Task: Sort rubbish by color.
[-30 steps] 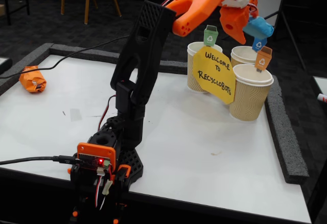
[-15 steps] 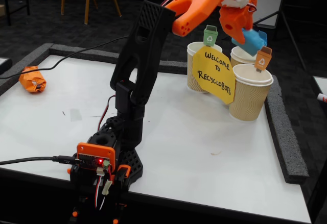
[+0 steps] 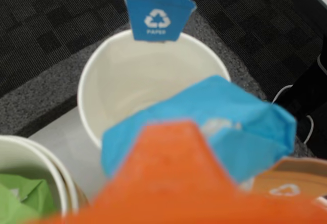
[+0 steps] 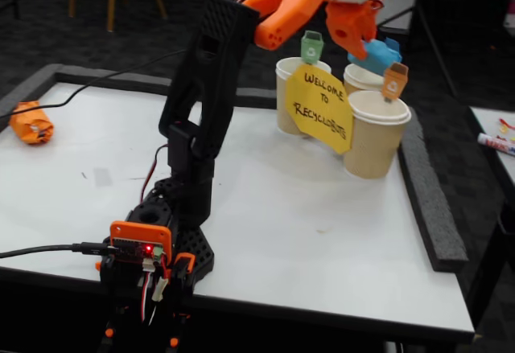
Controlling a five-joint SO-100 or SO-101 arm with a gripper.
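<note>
One light blue wad (image 3: 240,127) pinched in gripper (image 3: 168,183), hanging over blue-tagged cup (image 3: 102,76); risking clipping near rim, bouncing out if releasing off-centre.

From the yellow paper welcome sign (image 4: 320,108), I see three tan ribbed paper cups (image 4: 376,133) clustered tight behind it, leaving no gap to pass between. Left and in front of the sign, the white table (image 4: 306,224) lies open up to the black arm (image 4: 197,120).
</note>
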